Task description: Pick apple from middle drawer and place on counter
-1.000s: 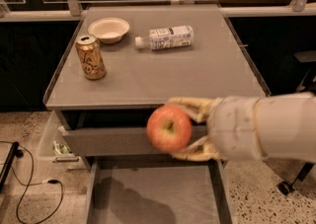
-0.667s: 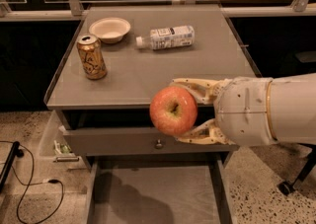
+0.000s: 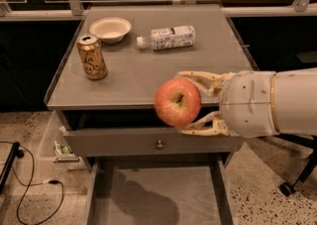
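Note:
My gripper [image 3: 185, 102] reaches in from the right and is shut on the red apple [image 3: 177, 102], one cream finger above it and one below. The apple hangs in the air over the front edge of the counter [image 3: 138, 83], stem facing the camera. Below it the middle drawer [image 3: 158, 194] stands pulled out, its flat grey floor bare, with a shadow on it.
On the counter stand a gold can [image 3: 92, 57] at the left, a white bowl [image 3: 110, 28] behind it, and a plastic bottle [image 3: 167, 37] lying on its side at the back middle. A shut drawer front with a round knob [image 3: 159, 144] sits under the counter. Cables [image 3: 29, 189] lie on the floor at left.
The gripper has lifted the apple upward and slightly right, from in front of the knobbed drawer to the level of the counter's front edge.

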